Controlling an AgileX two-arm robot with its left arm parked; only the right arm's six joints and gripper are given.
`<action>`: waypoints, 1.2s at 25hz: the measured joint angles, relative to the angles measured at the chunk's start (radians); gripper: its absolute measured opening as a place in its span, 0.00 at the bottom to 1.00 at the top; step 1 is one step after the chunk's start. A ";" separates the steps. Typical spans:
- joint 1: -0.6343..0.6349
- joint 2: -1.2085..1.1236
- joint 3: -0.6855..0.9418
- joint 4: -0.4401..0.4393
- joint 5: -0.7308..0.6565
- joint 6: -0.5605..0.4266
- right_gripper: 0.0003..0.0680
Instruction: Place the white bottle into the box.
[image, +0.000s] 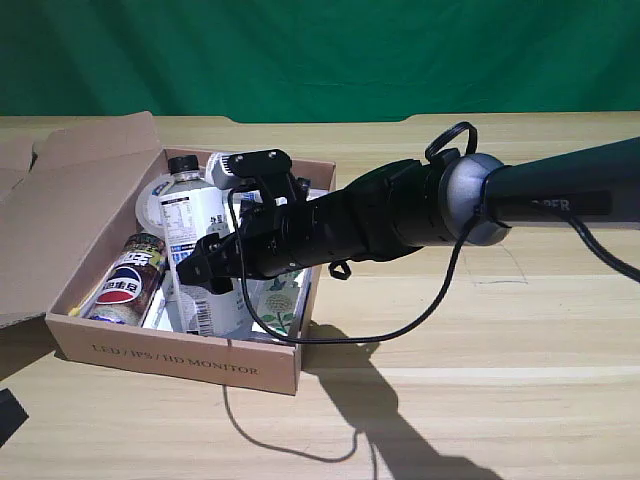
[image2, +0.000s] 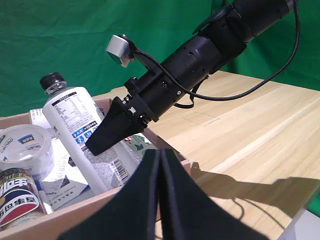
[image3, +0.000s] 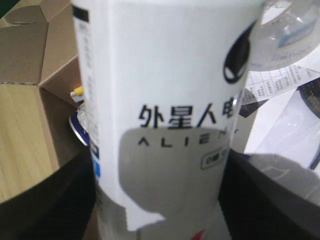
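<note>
Green backdrop, wooden table (image: 520, 330). My gripper (image: 205, 265) is clamped around the bottle (image: 195, 235), lying tilted inside the box (image: 180, 355). Placing step; next I'd open up and lift clear.

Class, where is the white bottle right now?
In the exterior view, the white bottle leans inside the box, beside the cola can, with the end effector around it.

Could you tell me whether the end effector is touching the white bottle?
Touching: in the right wrist view, the end effector has dark fingers pressed against both sides of the white bottle.
</note>
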 joint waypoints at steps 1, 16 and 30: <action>0.000 0.000 0.000 -0.001 0.005 0.000 0.77; -0.007 -0.108 -0.001 -0.015 0.011 0.000 0.86; -0.152 -0.685 0.047 -0.188 -0.373 -0.017 0.00</action>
